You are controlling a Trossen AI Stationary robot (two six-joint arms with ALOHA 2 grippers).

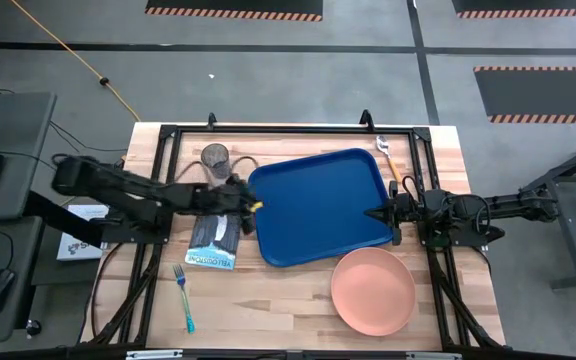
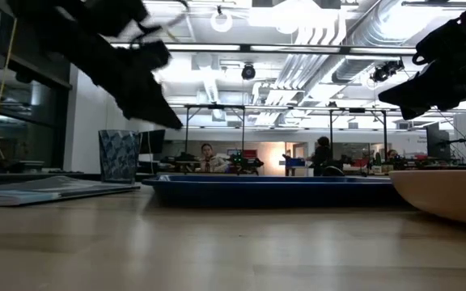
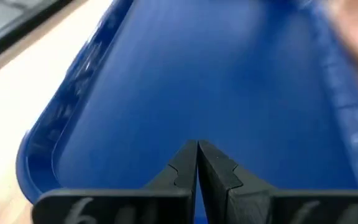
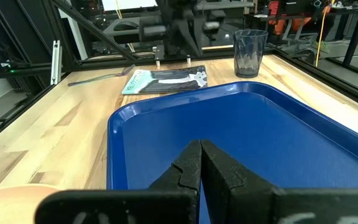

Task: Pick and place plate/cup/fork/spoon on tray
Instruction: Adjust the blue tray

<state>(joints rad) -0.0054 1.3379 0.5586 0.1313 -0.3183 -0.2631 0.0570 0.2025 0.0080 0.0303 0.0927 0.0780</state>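
Note:
The blue tray (image 1: 318,205) lies in the middle of the table, turned a little askew. The salmon plate (image 1: 373,290) lies by its near right corner. The dark cup (image 1: 215,157) stands at the far left. The blue-handled fork (image 1: 183,296) lies near the near left. The orange-handled spoon (image 1: 389,158) lies by the tray's far right corner. My left gripper (image 1: 255,207) is shut and hangs above the tray's left edge (image 3: 39,155). My right gripper (image 1: 370,213) is shut above the tray's right edge. In the low view both are well above the table.
A dark packet with white print (image 1: 213,240) lies left of the tray, under my left arm; it also shows in the right wrist view (image 4: 166,79). A black frame rail (image 1: 288,130) runs round the table. Bare wood shows along the near edge between fork and plate.

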